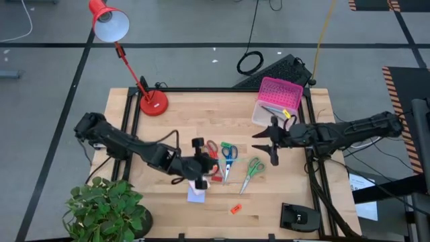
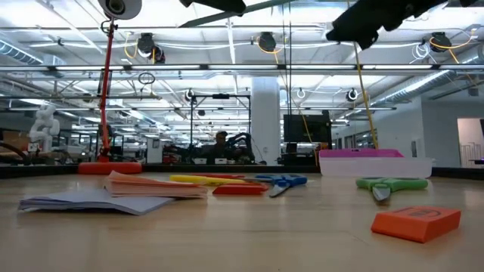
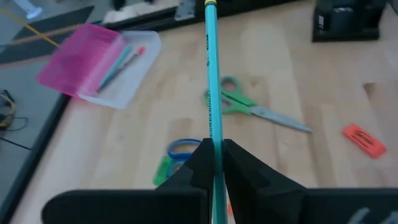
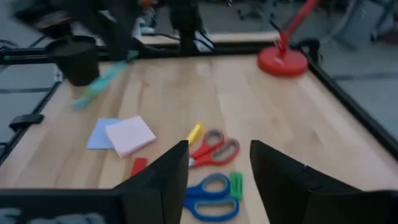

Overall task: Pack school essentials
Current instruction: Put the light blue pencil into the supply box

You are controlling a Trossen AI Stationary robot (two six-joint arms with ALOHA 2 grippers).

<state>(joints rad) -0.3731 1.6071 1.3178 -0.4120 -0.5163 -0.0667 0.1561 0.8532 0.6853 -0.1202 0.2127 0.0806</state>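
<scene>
above the middle of the wooden table (image 1: pixel 168 111), our left gripper (image 3: pixel 214 167) pinches a long teal pencil (image 3: pixel 210 81) over the red and blue scissors. our right gripper (image 1: pixel 272 142) hovers with jaws spread beside the clear plastic box with pink lid (image 1: pixel 277 101).

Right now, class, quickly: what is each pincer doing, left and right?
Left pincer: closed on a teal pencil, lifted above the table.
Right pincer: open, holding nothing, hovering near the clear box.
</scene>
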